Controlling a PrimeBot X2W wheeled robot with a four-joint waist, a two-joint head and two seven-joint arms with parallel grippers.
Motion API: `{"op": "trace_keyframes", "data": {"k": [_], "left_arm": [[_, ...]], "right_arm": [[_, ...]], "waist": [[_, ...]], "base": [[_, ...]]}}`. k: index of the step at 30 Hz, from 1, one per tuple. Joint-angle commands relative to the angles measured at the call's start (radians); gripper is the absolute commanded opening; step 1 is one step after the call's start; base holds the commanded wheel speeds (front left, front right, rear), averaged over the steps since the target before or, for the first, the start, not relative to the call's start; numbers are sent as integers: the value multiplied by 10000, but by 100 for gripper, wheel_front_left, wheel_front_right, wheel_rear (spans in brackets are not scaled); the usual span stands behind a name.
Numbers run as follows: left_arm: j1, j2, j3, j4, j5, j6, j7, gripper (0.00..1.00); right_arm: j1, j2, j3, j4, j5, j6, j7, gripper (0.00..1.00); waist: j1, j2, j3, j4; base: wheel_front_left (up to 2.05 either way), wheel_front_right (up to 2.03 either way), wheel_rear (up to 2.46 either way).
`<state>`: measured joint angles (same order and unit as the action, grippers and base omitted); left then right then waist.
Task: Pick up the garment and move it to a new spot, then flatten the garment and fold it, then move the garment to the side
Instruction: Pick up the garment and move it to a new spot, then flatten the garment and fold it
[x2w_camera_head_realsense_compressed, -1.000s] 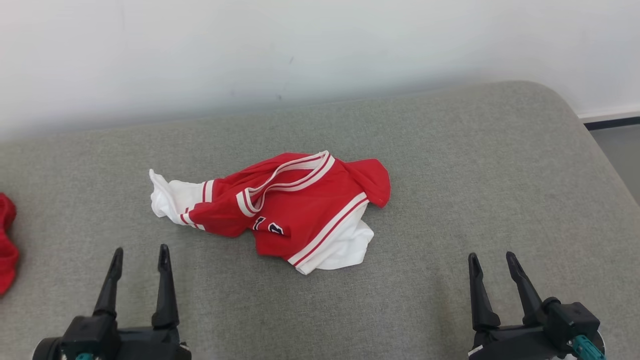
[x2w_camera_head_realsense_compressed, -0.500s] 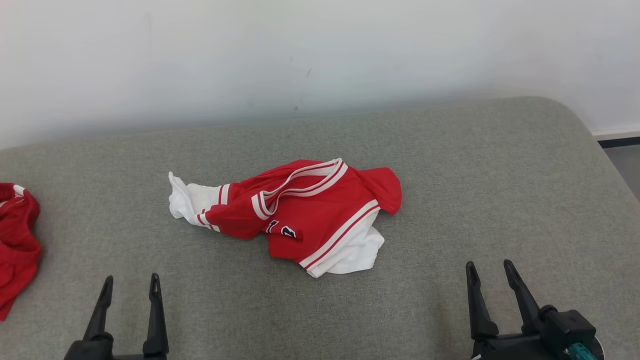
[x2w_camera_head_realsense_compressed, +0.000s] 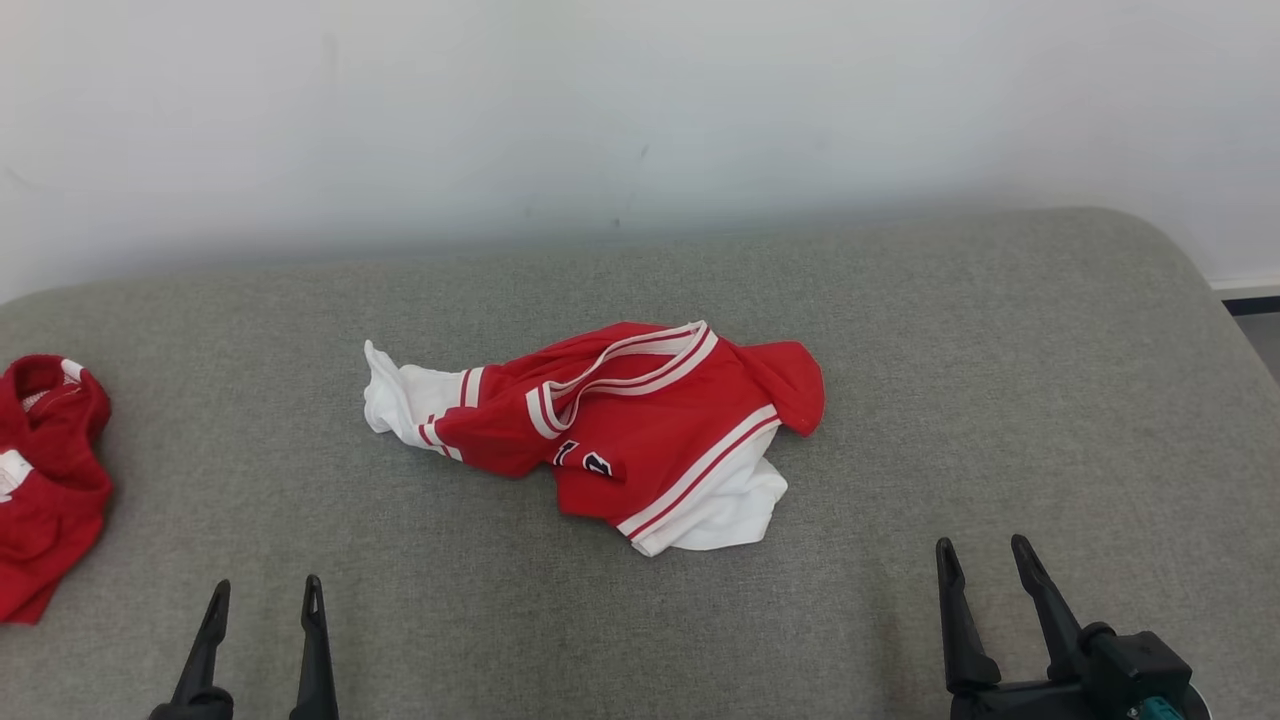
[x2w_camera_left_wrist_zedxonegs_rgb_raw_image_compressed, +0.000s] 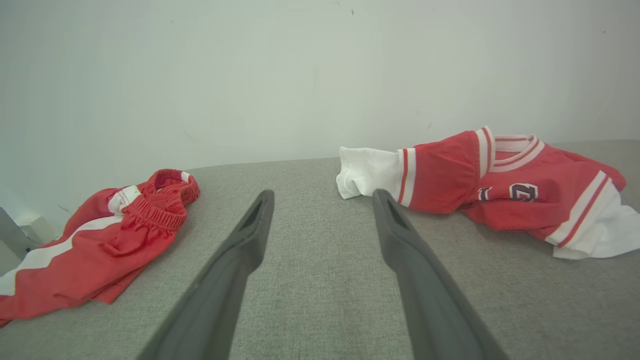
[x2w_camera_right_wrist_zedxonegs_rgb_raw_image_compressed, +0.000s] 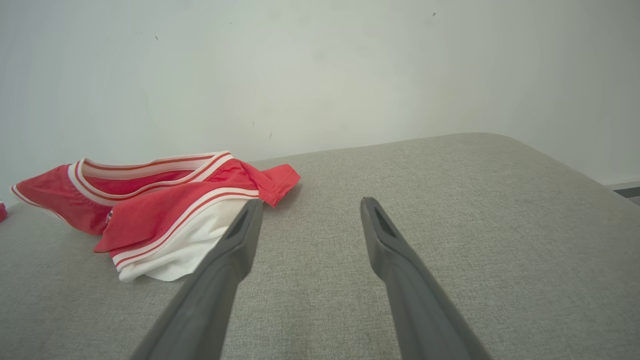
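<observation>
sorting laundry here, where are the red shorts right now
The red shorts lie at the far left of the grey cushion in the head view, well left of the crumpled jersey.

The grey fabric-covered bed carries a crumpled red-and-white garment near its middle and red shorts, well apart, at its left side.

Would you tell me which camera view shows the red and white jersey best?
The head view: the whole jersey lies unobstructed on the grey cushion. The left wrist view shows it side-on, reaching that view's right edge. The right wrist view shows it low, with one corner behind one of the fingers.
</observation>
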<state>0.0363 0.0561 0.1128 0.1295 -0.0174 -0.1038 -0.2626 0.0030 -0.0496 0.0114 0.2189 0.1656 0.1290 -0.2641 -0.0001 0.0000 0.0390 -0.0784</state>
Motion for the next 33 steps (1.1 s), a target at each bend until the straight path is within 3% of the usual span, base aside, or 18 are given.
{"op": "trace_keyframes", "data": {"k": [1, 24, 33], "left_arm": [[18, -10, 22, 13, 5, 63, -33, 100], [124, -51, -171, -140, 54, 309, -33, 100], [-1005, -30, -1316, 64, 124, -9, -33, 100]], "right_arm": [[90, -14, 2, 43, -58, 34, -6, 100], [4, -14, 133, 102, -68, 35, -6, 100], [-251, -14, 298, 92, 55, 35, -6, 100]], "waist": [[1, 0, -4, 17], [1, 0, 27, -44], [1, 0, 280, -348]], "base": [[0, 0, 0], [0, 0, 0], [0, 0, 0]]}}
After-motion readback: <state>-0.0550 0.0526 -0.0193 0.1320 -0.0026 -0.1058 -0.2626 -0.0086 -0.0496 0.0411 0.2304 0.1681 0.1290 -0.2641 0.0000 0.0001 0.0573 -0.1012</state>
